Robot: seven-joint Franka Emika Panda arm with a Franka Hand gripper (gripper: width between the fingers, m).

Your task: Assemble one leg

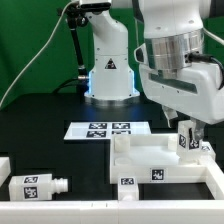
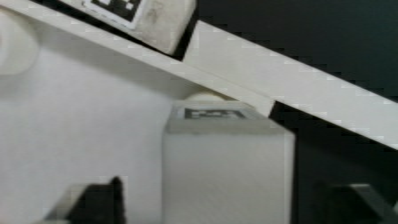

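A white leg [image 1: 186, 142] with a black-and-white tag stands upright at a corner of the large flat white square piece [image 1: 150, 160], on the exterior view's right. My gripper [image 1: 190, 134] hangs right over it. In the wrist view the leg [image 2: 224, 165] lies between my two dark fingertips [image 2: 98, 200], with a gap on each side, so my gripper [image 2: 226, 203] is open and straddles it without touching. The leg's tag [image 2: 217, 113] faces the camera. A second leg [image 1: 38, 185] lies on its side on the black table at the exterior view's lower left.
The marker board [image 1: 108, 128] lies flat in front of the arm's base [image 1: 108, 75]. Another white part [image 1: 4, 165] shows at the exterior view's left edge. A tagged white part [image 2: 134, 12] sits at the wrist view's edge beyond the square piece's rim.
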